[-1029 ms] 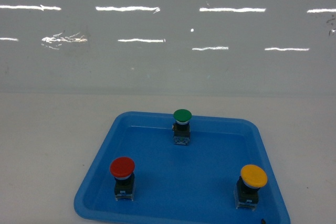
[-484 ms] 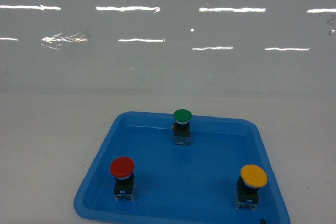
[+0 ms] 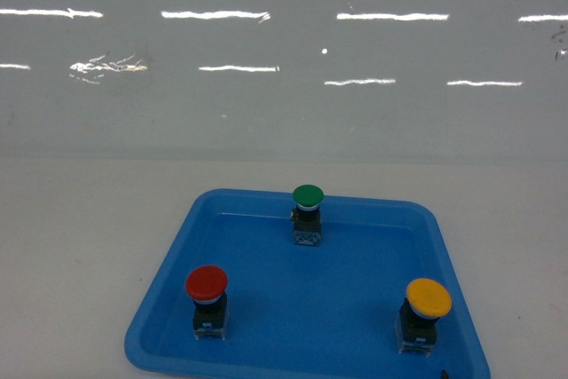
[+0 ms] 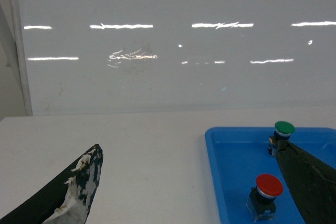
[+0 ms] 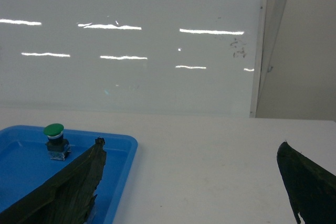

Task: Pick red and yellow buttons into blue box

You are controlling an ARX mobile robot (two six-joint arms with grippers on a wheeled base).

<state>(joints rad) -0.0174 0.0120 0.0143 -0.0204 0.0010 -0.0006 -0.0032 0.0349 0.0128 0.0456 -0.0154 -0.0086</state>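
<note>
The red button (image 3: pixel 207 283) stands at the front left of a shallow blue tray (image 3: pixel 311 303), and the yellow button (image 3: pixel 429 297) at its front right. In the left wrist view the red button (image 4: pixel 269 184) sits just inside the right finger of my left gripper (image 4: pixel 188 150), which is open over the bare white table left of the tray (image 4: pixel 231 153). My right gripper (image 5: pixel 191 142) is open too, its left finger over the tray's right edge (image 5: pixel 128 150), nothing between its fingers. The blue box is the tray itself. Neither gripper shows in the head view.
A green button (image 3: pixel 308 194) stands at the back middle of the tray, also visible as the green button (image 4: pixel 284 127) and the green button (image 5: pixel 53 129) in the wrist views. A glossy white wall (image 3: pixel 284 59) rises behind the table. A wall corner post (image 5: pixel 270 40) is at the right.
</note>
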